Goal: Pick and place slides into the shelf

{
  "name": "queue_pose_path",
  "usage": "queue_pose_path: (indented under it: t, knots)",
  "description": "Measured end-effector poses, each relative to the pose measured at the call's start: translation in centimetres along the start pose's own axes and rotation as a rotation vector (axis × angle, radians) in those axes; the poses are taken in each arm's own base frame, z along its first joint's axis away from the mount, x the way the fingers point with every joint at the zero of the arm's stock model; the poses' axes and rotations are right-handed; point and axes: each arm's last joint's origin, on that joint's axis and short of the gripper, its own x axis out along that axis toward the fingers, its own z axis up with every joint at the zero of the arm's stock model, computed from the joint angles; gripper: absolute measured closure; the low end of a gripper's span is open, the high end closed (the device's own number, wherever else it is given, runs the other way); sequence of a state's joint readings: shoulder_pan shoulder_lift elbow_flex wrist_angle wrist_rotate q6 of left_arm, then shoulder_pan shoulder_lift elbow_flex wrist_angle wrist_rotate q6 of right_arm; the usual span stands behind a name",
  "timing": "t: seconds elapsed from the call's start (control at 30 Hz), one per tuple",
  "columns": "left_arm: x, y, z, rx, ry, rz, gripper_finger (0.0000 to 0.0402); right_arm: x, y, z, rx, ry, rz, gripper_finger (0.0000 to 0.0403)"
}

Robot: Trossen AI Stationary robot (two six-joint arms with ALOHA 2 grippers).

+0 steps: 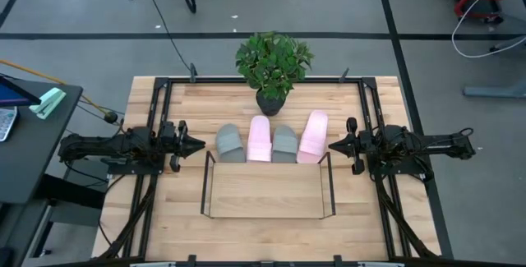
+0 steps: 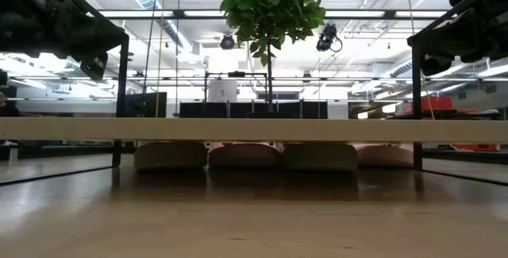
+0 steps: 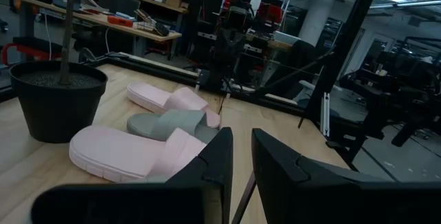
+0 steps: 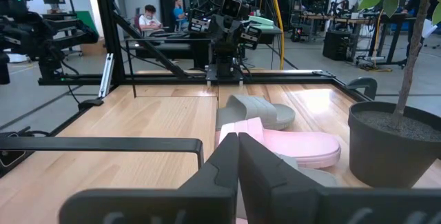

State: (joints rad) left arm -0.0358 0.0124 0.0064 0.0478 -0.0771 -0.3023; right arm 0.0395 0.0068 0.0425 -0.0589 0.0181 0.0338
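L arm lies level at 9 o'clock, left tool (image 1: 200,144) slightly spread; R arm mirrors at 3, right tool (image 1: 332,146) pressed together. Four slides (image 1: 271,140) between, behind shelf (image 1: 267,190) on counter (image 1: 374,218).

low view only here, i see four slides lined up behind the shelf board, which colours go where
Observer: From the left arm's side they run grey slide, pink slide, second grey slide, second pink slide.
Operator: anything on the shelf yet
Observer: No, the shelf board is bare; all four slides lie on the table beyond it.
Operator: where are the grippers
Observer: The left gripper and the right gripper flank the row of slides, holding nothing.
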Motion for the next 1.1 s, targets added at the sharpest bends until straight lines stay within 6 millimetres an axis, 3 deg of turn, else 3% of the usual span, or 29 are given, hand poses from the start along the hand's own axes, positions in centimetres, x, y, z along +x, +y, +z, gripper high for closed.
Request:
queue_pose_path:
  t: [1.1]
  knots:
    - [0.0, 0.0, 0.0, 0.0, 0.0, 0.0, 0.0344, 0.0, 0.0, 0.0, 0.0, 0.0, 0.0, 0.0389]
